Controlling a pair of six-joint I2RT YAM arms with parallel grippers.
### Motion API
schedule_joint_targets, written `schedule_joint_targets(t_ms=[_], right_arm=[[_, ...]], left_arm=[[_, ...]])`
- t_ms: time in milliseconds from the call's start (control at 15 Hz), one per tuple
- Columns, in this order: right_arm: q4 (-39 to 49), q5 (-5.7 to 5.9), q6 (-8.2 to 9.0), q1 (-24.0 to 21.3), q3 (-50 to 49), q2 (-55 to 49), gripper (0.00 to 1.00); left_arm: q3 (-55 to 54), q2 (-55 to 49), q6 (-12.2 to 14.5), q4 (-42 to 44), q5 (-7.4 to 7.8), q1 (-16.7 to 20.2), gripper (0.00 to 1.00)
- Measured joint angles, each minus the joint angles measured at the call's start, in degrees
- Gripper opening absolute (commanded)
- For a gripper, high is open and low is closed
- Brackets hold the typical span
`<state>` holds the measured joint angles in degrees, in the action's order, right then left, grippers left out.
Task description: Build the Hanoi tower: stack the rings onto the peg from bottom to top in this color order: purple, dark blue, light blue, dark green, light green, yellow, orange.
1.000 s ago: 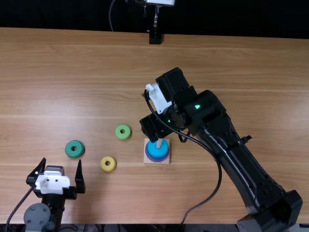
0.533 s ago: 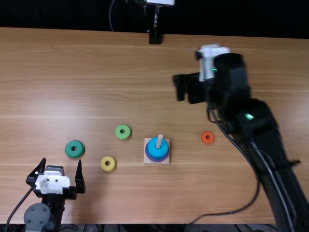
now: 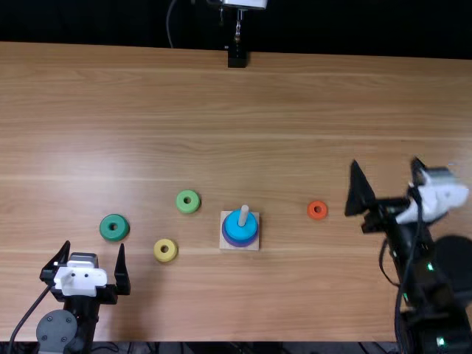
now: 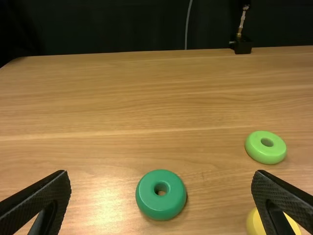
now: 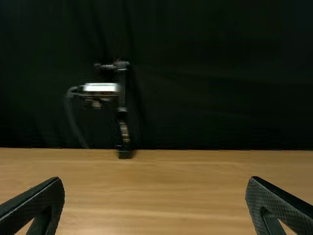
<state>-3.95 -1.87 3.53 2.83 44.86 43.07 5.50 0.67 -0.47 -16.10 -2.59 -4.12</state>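
Right hand (image 3: 386, 161) and left hand (image 3: 94, 245) both have their fingers spread wide, one at two o'clock from the peg (image 3: 244, 214), the other near nine, each well apart from it. On the peg sits the light blue ring (image 3: 238, 227), with the purple ring (image 3: 240, 244) below; whether another lies between them, I cannot tell. Their square base (image 3: 254, 246) rests flat on the surface (image 3: 199, 302). Going outward from the peg, the light green ring (image 3: 181, 206) lies at ten o'clock, the orange ring (image 3: 310, 212) between two and three, the yellow ring (image 3: 159, 253) between eight and nine, and the dark green ring (image 3: 106, 231) at nine, near the left hand. Farther out, a black stand (image 3: 237, 57) is at twelve, by the far edge.
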Motion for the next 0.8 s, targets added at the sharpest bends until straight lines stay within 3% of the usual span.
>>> schedule_joint_targets(t_ms=[133,200,667,800], right_arm=[[-0.07,0.20,-0.17,-6.08,-8.76,-8.90,1.00],[-0.07,0.20,-0.22,-6.64,-12.90,-12.70,1.00],[0.24,0.20,-0.24,-6.64,-33.77,-42.27,1.00],[0.09,0.20,-0.22,-6.64,-35.87,-42.71,1.00]], left_arm=[[0.00,0.02,0.04,-0.02,-0.02,0.00,1.00],[0.00,0.00,0.04,0.00,0.00,0.00,1.00],[0.00,0.00,0.02,0.00,0.02,0.00,1.00],[0.00,0.00,0.04,-0.02,0.00,0.00,1.00]])
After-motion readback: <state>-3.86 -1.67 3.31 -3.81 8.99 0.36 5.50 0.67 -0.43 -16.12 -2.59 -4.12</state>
